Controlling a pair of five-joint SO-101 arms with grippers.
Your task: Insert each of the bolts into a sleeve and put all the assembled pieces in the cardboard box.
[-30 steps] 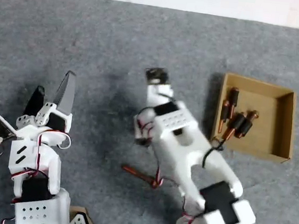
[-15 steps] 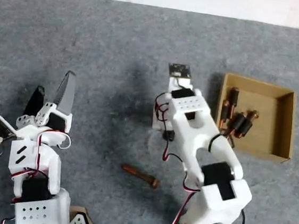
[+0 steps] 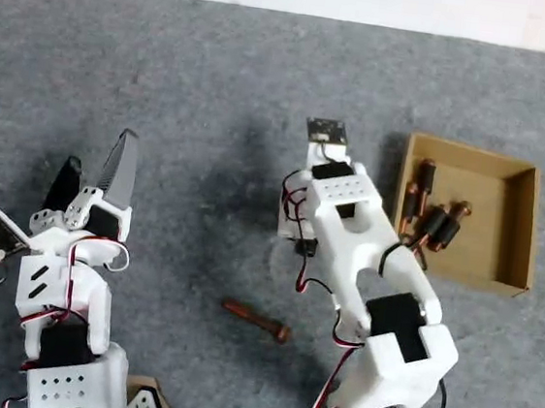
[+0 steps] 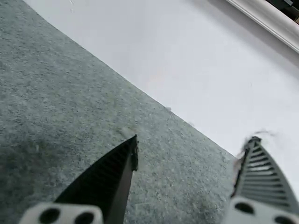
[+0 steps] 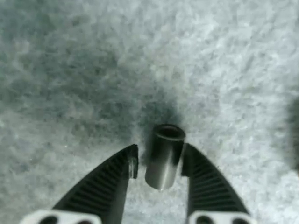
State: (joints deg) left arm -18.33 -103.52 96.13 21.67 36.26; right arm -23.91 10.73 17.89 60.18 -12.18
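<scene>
A copper-coloured bolt [image 3: 254, 319] lies flat on the grey carpet in front of the two arms. My right gripper [image 5: 159, 161] points down at the carpet left of the box and is closing on a short black sleeve [image 5: 164, 154], which stands nearly upright between the fingers with its open end up. In the high view the right arm's body [image 3: 348, 231] covers that gripper. The cardboard box [image 3: 515, 230] at the right holds several assembled bolt-and-sleeve pieces [image 3: 432, 221]. My left gripper [image 3: 97, 161] is at the left, open and holding nothing [image 4: 194, 142].
The carpet's far edge meets a white floor [image 4: 196, 60]. Open carpet lies between the two arms and beyond them. A corner of another cardboard piece [image 3: 150, 396] shows at the base of the left arm.
The right arm swung right and away toward the box a second ago, uncovering the bolt, then stayed still. The left arm has not moved.
</scene>
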